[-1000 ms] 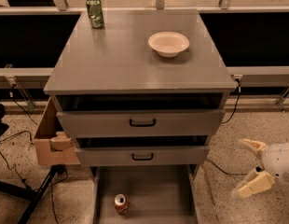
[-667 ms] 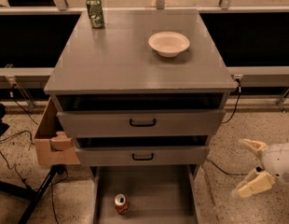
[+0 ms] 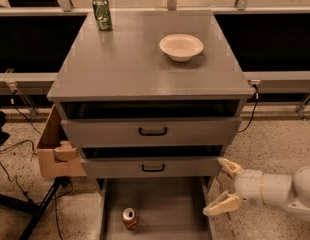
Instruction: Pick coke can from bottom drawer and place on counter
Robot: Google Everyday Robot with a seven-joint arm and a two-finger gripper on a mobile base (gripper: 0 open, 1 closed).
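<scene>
The coke can (image 3: 129,218), red with a silver top, stands on the floor of the bottom drawer (image 3: 170,206), near its left wall. The drawer is pulled out below the two black-handled drawers. The counter (image 3: 140,64) is the grey cabinet top. My gripper (image 3: 221,185) comes in from the lower right, just outside the bottom drawer's right wall and level with the middle drawer's corner. Its two cream fingers (image 3: 223,204) are spread apart and hold nothing. It is well to the right of the can.
A green can (image 3: 102,13) stands at the counter's back left and a cream bowl (image 3: 181,46) at its back right. A cardboard box (image 3: 55,149) stands on the floor beside the cabinet's left side. Cables and a black stand leg (image 3: 40,209) lie on the floor at left.
</scene>
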